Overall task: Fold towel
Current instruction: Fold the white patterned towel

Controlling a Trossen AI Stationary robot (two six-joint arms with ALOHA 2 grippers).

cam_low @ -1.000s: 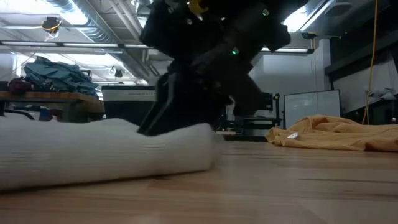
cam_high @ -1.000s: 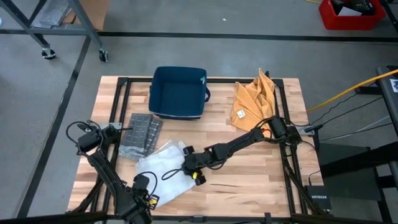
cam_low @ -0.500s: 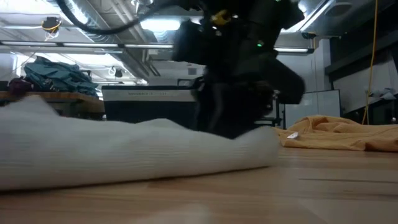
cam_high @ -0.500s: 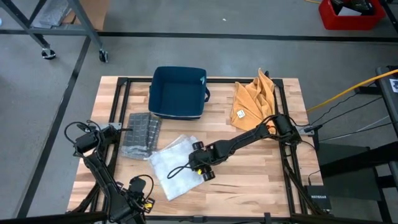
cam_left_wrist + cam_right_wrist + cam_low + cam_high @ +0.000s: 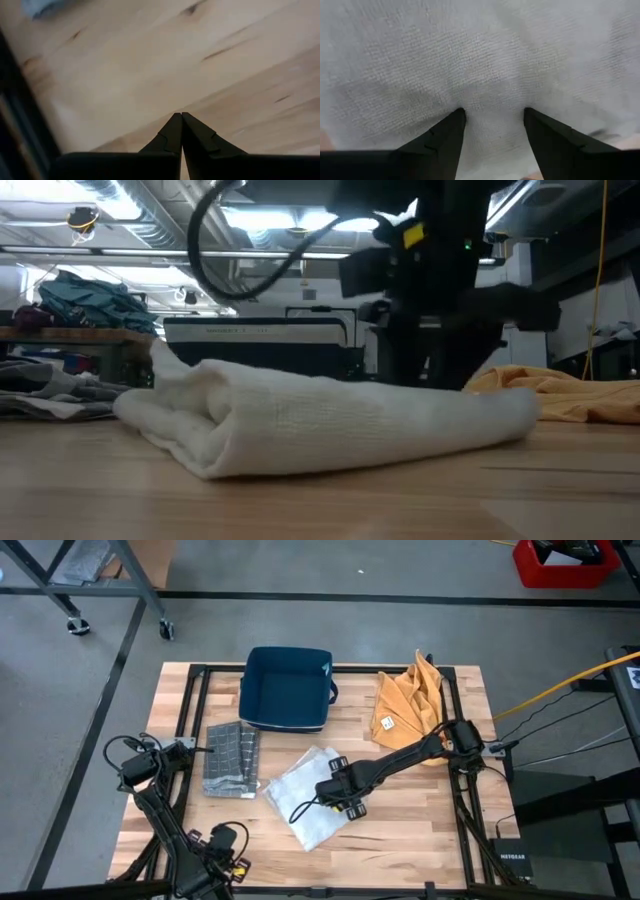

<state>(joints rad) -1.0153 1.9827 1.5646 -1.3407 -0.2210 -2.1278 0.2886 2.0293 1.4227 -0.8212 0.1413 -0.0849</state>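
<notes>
The white towel (image 5: 305,802) lies as a folded oblong in the table's near middle; in the low view it (image 5: 340,420) is a thick roll with a fold on its left. My right gripper (image 5: 328,796) reaches in from the right and sits on the towel's right part, its two fingers (image 5: 447,132) set into the cloth. My left gripper (image 5: 180,119) is shut and holds nothing. It hovers over bare wood at the near left corner (image 5: 222,845). My right gripper comes at the towel from above, slanting in from the table's right. Its fingertips stand apart with a swell of white cloth (image 5: 492,107) between them, on the towel's right part. How many layers it has I cannot tell. The towel lies flat on the table.
A folded grey checked cloth (image 5: 228,758) lies left of the towel. A dark blue bin (image 5: 287,688) stands at the far middle and a mustard cloth (image 5: 408,700) is heaped at the far right. Bare wood (image 5: 420,830) shows to the near right.
My right gripper has moved toward the table's right edge and slightly toward the far edge, dragging the towel along the table with it. The towel has come off the grey cloth's side and drawn from a loose spread into a narrower folded oblong.
</notes>
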